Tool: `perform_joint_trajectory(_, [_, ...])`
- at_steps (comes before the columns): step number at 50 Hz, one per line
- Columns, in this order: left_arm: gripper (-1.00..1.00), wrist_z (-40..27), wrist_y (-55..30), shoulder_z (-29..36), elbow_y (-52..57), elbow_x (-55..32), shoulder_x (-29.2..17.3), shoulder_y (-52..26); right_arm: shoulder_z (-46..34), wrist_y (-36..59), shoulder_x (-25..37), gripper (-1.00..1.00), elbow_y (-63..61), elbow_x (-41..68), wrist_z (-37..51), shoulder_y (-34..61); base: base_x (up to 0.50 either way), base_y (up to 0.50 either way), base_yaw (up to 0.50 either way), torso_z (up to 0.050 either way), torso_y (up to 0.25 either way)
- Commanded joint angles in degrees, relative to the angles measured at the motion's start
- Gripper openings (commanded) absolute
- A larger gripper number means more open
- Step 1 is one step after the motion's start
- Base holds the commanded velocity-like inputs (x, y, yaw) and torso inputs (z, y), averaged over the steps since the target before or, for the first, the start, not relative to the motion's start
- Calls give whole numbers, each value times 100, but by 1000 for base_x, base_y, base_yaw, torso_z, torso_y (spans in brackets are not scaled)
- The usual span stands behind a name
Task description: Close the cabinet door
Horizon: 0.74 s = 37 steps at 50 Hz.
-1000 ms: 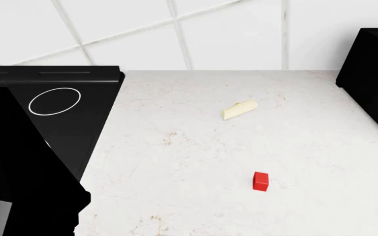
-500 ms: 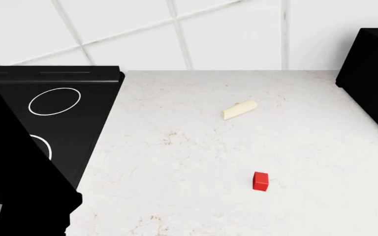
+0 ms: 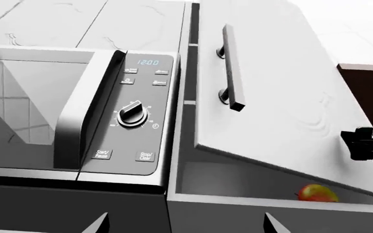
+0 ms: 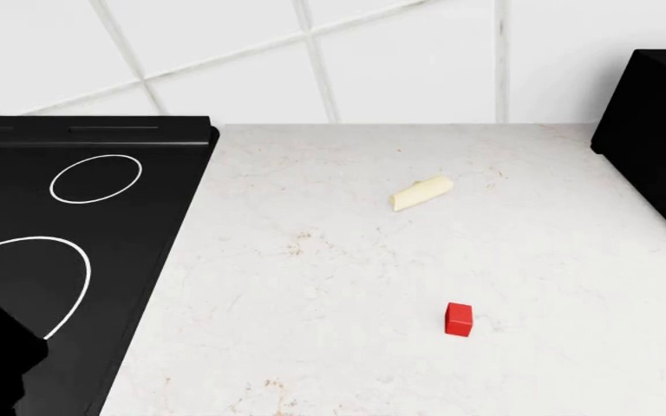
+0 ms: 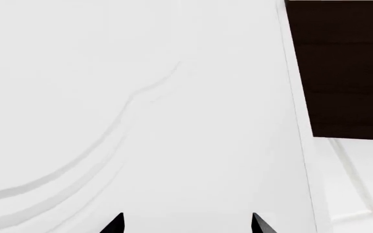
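Note:
The cabinet door [image 3: 283, 107] is a pale panel with a dark bar handle [image 3: 233, 68]. It stands swung partly out from the cabinet opening [image 3: 238, 179] beside the microwave. My left gripper [image 3: 186, 225] is open, back from the cabinet, with only its two fingertips showing. A black piece of my right arm [image 3: 368, 144] sits at the door's free edge. In the right wrist view the white door panel [image 5: 141, 97] fills the picture close in front of my open right gripper [image 5: 186, 223]; I cannot tell whether it touches.
A microwave [image 3: 76, 111] with a dial and buttons sits beside the cabinet. An apple [image 3: 316, 193] lies inside the cabinet. The head view shows a counter [image 4: 345, 286] with a pale food piece [image 4: 422, 192], a red cube [image 4: 460, 319], a black stove [image 4: 79, 199] and a black appliance [image 4: 662, 156].
In the head view the black bulk of my left arm has slid down and left out of the picture, uncovering the stove's burner rings. The things on the counter have not moved.

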Motion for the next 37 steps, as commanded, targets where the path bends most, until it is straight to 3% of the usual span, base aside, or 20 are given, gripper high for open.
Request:
perform_joint_trajectory(1, [100,-1587,347,-2388,65,435,-1256,2757,-361,-1600,-1911,100,4381,-448,-1771,272,14,3,9,0,0])
perform_joint_trajectory(2, [100,-1486,361,-3157,74,435,-1128,3514,-299,-1616,-1940,100,4384,-527,-1782,213,0,0,0,0,0])
perform_joint_trajectory(4, [100,-556,609,-4614,40,128,-294,4669,-124,-1627,-1985,100,4386,-695,-1812,142,0,0,0,0,0])
perform_joint_trajectory(7, [100,-56,758,-5236,43,-60,228,5123,229,-1609,-2062,100,4388,-1078,-1872,21,0,0,0,0,0])
perform_joint_trajectory(17, [100,1011,754,-5686,67,-446,1323,5188,1997,-1538,-2296,100,4389,-2901,-2179,-428,0,0,0,1,0])
perform_joint_trajectory(23, [100,1231,691,-5686,61,-506,1532,5101,2821,-1611,-2335,100,4389,-3463,-2324,-408,0,0,0,0,0])
perform_joint_trajectory(25, [100,1256,695,-5686,60,-519,1554,5087,3198,-1908,-2330,100,4388,-3347,-2431,-259,0,0,0,0,0])
perform_joint_trajectory(26, [100,1269,688,-5649,50,-523,1545,5044,2985,-2413,-2340,100,4380,-3455,-2475,-230,0,0,0,0,0])
perform_joint_trajectory(28, [100,1222,622,-5429,16,-509,1438,4836,2972,-772,-1933,100,2661,-3018,-2148,-1487,0,0,0,0,0])
perform_joint_trajectory(30, [100,1176,532,-5185,23,-450,1342,4636,3016,189,-1660,100,942,-2608,-1819,-2211,0,0,0,0,0])
perform_joint_trajectory(37, [100,1054,319,-4448,100,-352,1068,3977,3107,1676,-1103,100,-5074,-1549,-1112,-3714,0,0,0,0,0])
